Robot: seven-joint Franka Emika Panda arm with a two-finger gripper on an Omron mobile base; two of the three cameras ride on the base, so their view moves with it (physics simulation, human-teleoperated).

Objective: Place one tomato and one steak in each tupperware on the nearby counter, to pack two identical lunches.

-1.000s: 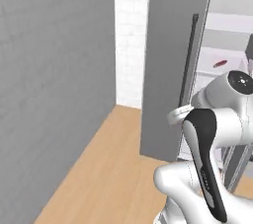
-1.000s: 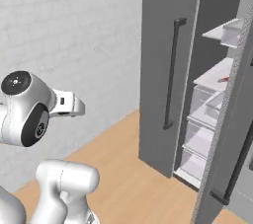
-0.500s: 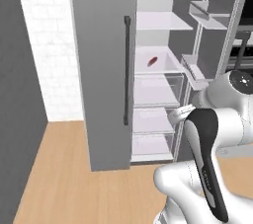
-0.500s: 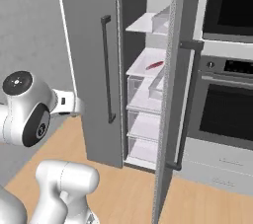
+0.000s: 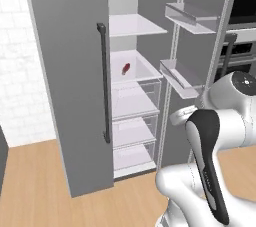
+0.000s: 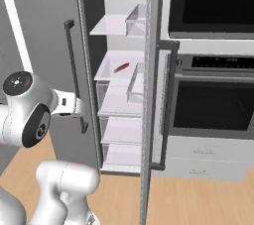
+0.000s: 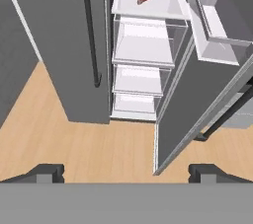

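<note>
The fridge stands with its right door swung open, beside the wall oven. A red steak lies on a white shelf inside the fridge, above the clear drawers. The gripper hangs empty over the wooden floor in front of the fridge — fingers spread wide, touching nothing.
</note>
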